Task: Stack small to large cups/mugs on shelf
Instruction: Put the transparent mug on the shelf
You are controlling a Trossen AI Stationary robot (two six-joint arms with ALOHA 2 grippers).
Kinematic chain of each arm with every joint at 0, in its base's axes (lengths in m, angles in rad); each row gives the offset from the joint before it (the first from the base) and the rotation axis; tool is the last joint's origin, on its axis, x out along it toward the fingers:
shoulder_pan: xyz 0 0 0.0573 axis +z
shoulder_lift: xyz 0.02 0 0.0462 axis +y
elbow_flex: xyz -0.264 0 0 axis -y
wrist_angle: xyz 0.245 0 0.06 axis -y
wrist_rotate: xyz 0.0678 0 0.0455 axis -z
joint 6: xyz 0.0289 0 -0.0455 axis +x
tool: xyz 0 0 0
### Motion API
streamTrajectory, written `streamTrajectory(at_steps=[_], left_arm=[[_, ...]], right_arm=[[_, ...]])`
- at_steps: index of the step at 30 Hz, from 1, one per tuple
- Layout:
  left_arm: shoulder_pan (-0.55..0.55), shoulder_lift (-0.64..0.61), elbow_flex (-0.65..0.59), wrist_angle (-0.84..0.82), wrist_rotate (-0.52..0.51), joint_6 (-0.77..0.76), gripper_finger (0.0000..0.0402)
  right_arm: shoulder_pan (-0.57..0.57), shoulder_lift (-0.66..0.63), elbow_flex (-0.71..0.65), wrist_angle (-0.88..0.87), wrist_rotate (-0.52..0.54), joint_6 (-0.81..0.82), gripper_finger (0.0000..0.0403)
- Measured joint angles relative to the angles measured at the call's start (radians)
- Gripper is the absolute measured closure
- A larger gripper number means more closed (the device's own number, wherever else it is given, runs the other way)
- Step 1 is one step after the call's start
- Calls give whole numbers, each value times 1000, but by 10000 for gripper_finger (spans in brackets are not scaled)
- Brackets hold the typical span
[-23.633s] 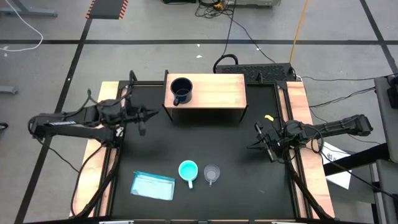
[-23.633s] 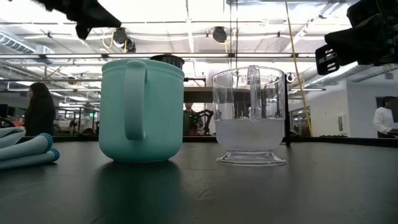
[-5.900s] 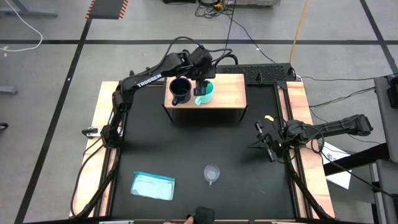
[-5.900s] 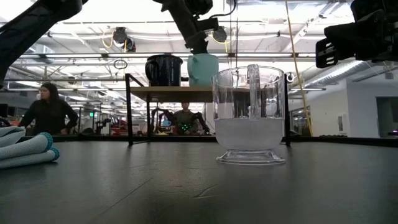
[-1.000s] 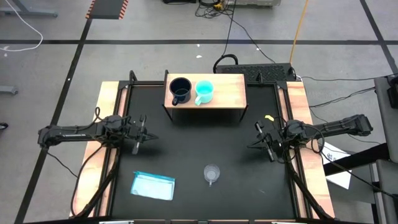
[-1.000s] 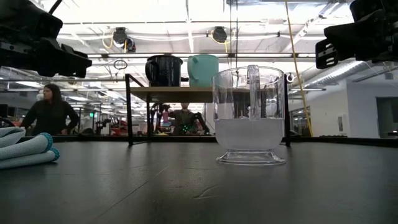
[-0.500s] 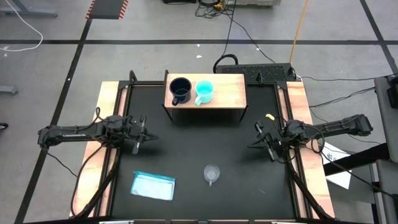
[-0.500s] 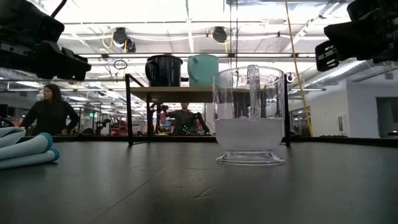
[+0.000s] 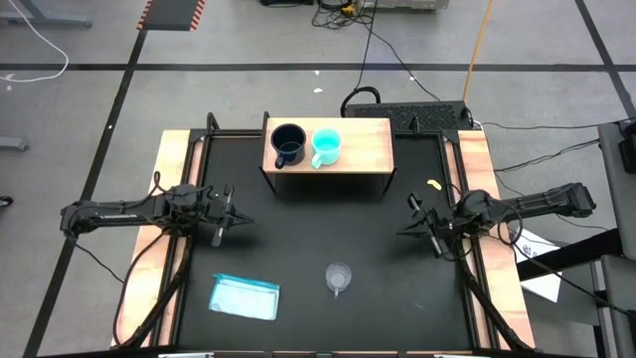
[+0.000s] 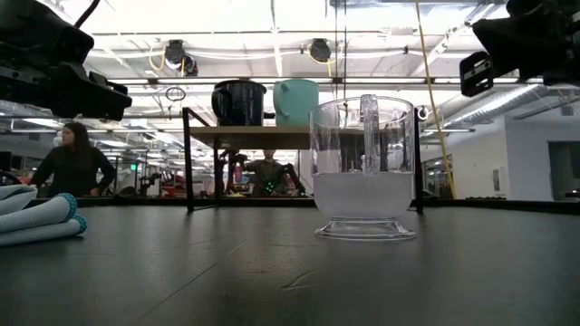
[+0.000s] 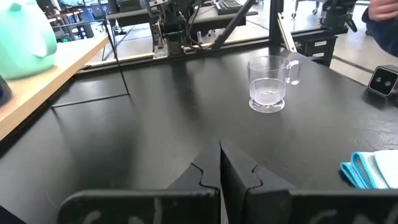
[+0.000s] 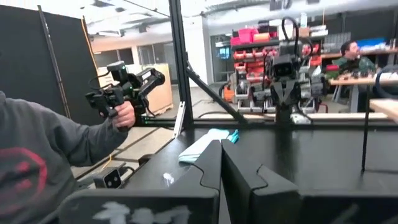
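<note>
The navy mug (image 9: 288,145) and the turquoise mug (image 9: 326,147) stand side by side on their bases on the wooden shelf (image 9: 363,149) at the table's far edge. They also show in the low view, the navy mug (image 10: 238,102) beside the turquoise mug (image 10: 295,100). The clear cup (image 9: 339,277) stands upright on the black table near the front, and shows too in the left wrist view (image 11: 269,84). My left gripper (image 9: 231,215) hovers shut and empty over the table's left side. My right gripper (image 9: 415,223) hovers shut and empty over the right side.
A folded light-blue cloth (image 9: 244,296) lies at the front left. Wooden strips (image 9: 475,159) run along both table sides. A person's hand holding a handheld gripper device (image 12: 124,93) shows beyond the table's near edge. Open black table lies between the shelf and the clear cup.
My right gripper has risen a little in the low view. The mugs and the clear cup stand where they were.
</note>
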Motion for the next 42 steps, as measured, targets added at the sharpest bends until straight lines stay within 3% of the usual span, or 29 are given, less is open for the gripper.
streamTrajectory(at_steps=[7,12,24,32,42], left_arm=[[0,0,0,0,0,-4,401],[0,0,0,1,0,-7,401],[0,1,0,2,0,-2,399],[0,1,0,1,0,-3,395],[0,1,0,-1,0,-18,394]], right_arm=[[0,6,6,121,0,-71,403],[21,48,63,67,1,-126,403],[58,413,412,-225,4,-170,403],[58,624,620,-433,1,-112,400],[58,776,748,-508,-1,-99,334]])
